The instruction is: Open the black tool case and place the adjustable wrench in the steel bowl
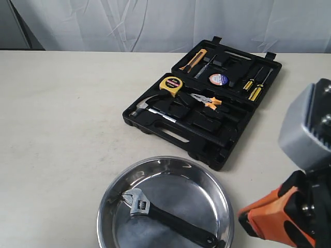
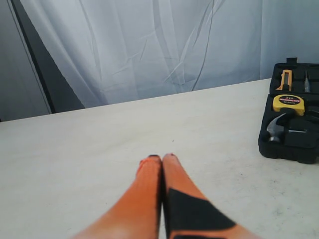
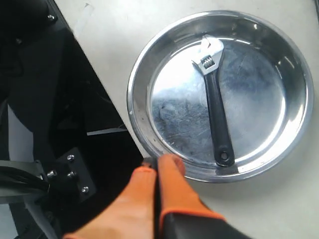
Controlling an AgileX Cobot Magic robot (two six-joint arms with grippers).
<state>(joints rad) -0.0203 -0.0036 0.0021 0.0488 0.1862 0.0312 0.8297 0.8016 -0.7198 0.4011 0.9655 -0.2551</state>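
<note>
Basically done, by the look of it. Table [image 1: 62, 129] is pale and matte. Black tool case [image 1: 204, 147] lies open on it, lid folded flat, with the hammer [image 1: 150, 106], tape measure [image 1: 170, 84] and orange-handled pliers [image 1: 209, 101] in their slots. Steel bowl [image 1: 191, 191] sits on the near side of the case, just apart from it. Adjustable wrench [image 1: 170, 219] lies flat inside the bowl, jaw head toward the left rim, handle end against the right wall. Handling guess: rigid steel, dense for its size, head-heavy. If it needs a regrip, pinch across the black handle close to the thumbwheel so it doesn't tip. The bowl floor is slick, so expect it to skate if nudged. Right gripper [image 3: 158, 163] hovers over the bowl's rim, orange fingers pressed together, holding nothing. Left gripper [image 2: 161, 158] is well off over bare table, fingers together, also empty.
</note>
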